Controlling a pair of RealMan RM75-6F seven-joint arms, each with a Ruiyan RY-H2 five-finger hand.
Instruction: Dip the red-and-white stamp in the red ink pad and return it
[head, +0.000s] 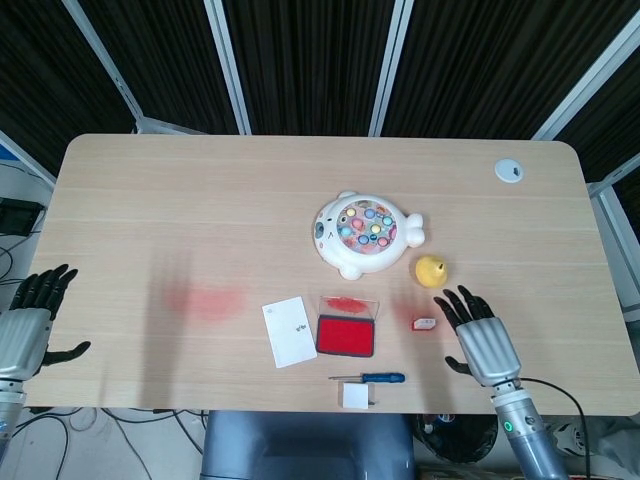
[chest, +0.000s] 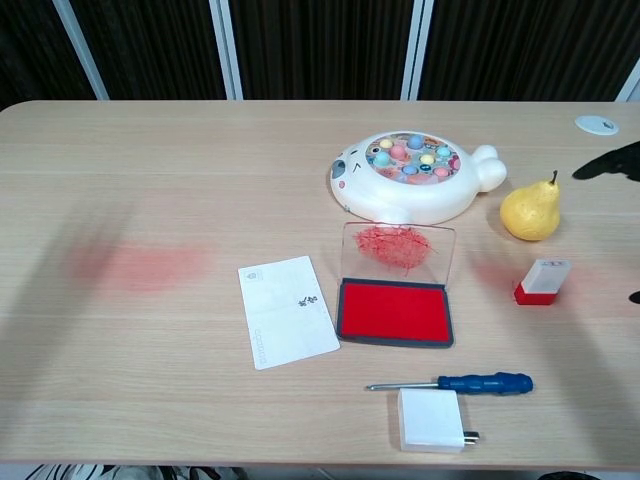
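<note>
Right hand (head: 478, 337) just right of red-and-white stamp (chest: 542, 281), fingers apart, holding nothing; chest view shows only its fingertips (chest: 612, 163). Left hand (head: 27, 326) at table edge (head: 60, 180), fingers spread, partly cropped.

The right hand (head: 480, 340) hovers, fingers spread, just right of the red-and-white stamp (chest: 541, 281), with bare desk (head: 180, 200) between them. The pear (chest: 530, 210) stands close behind the stamp, and the fish toy (chest: 410, 175) sits beyond it to the left. The open ink pad (chest: 395, 311) lies left of the stamp, its raised lid (chest: 398, 249) walling the far side. The screwdriver (chest: 470, 383) and white charger (chest: 432, 419) block the near edge; the card (chest: 287, 310) lies flat further left.
</note>
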